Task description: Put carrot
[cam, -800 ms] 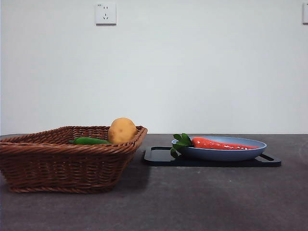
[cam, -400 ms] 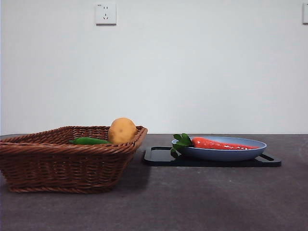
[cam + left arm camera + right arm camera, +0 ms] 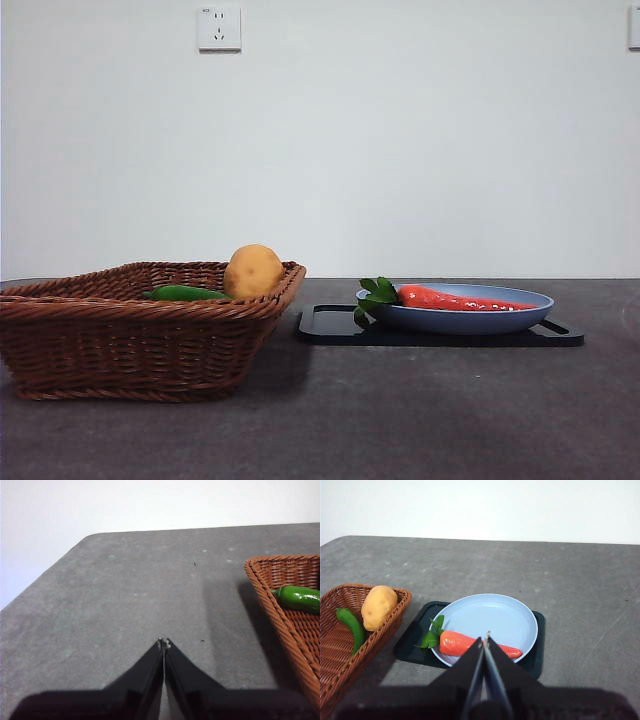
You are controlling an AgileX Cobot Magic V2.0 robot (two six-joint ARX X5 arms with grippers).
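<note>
1. Red-orange carrot point(image 3: 462, 298) lies in the blue plate point(image 3: 520, 318) on the black tray point(image 3: 325, 326), leaves toward the basket point(image 3: 120, 345).
2. Right hand point(image 3: 484, 639) is held up short of it, clenched, empty.
3. Left hand point(image 3: 163, 643) clenched over bare table point(image 3: 125, 605).

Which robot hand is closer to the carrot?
The right one. The right gripper, jaws shut, is held up short of the carrot on the blue plate. The left gripper, also shut, is beyond the far side of the basket, away from the carrot.
</note>
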